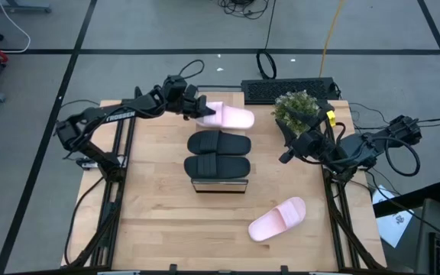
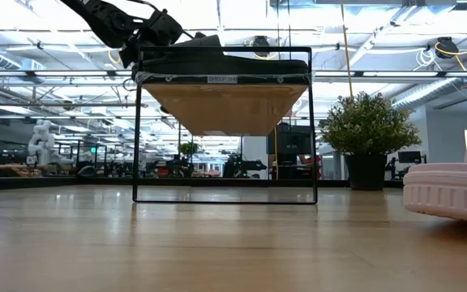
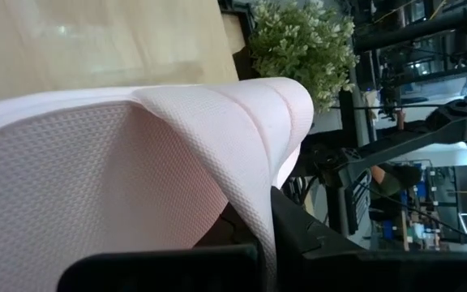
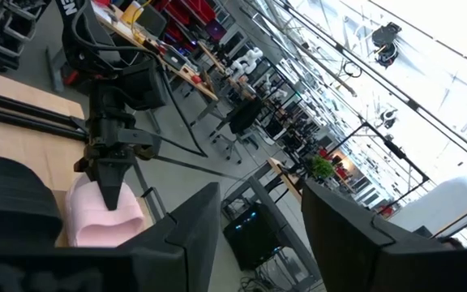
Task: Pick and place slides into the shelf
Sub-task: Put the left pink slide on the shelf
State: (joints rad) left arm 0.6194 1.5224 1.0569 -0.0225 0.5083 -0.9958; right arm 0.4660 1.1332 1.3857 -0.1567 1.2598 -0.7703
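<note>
While clenched on 1 pink slide [image 1: 228, 117] at its strap, left gripper [image 1: 197, 108] over shelf [image 1: 220, 186]; foam-soft, light, best pinched edgewise. Right gripper [image 1: 295, 150] released, idle.

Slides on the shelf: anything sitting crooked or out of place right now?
The two black slides lie square across the shelf. The pink slide in the shut left gripper is at the shelf's far end, slightly angled. The other pink slide lies askew on the table, unplaced. The right gripper waits open.
</note>
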